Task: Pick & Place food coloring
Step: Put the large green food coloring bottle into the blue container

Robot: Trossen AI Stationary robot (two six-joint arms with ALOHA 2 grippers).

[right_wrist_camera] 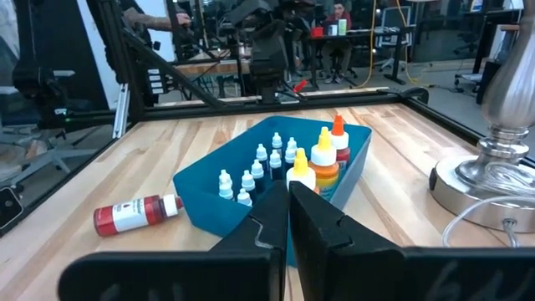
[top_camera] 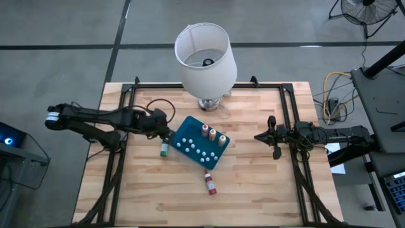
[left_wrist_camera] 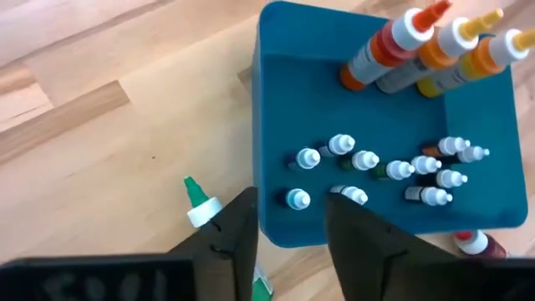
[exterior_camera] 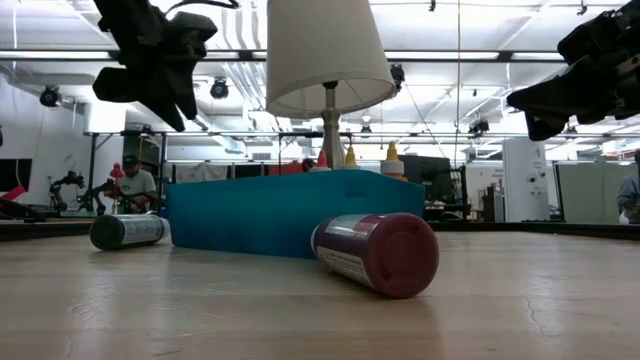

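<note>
The food coloring bottles are spread about a teal tray (top_camera: 190,133). Three tall bottles (top_camera: 214,134) with red, orange and yellow bodies stand in its far right corner, and several small white-capped ones (left_wrist_camera: 393,171) stand in its middle. A green bottle (top_camera: 164,149) lies on its side on the table left of the tray. A red bottle (top_camera: 209,183) lies on its side in front of the tray. My left gripper (left_wrist_camera: 288,205) hovers open above the tray's left corner, tilted downward, with nothing between its fingers. My right gripper (top_camera: 273,136) waits shut at the table's right, pointing level.
A lamp with a white shade (top_camera: 205,54) stands on its metal base (top_camera: 209,102) at the table's far middle, with a dark cord (top_camera: 158,104) running left of it. Black rails (top_camera: 288,114) frame the tabletop. Bare wood lies in front of the tray.
</note>
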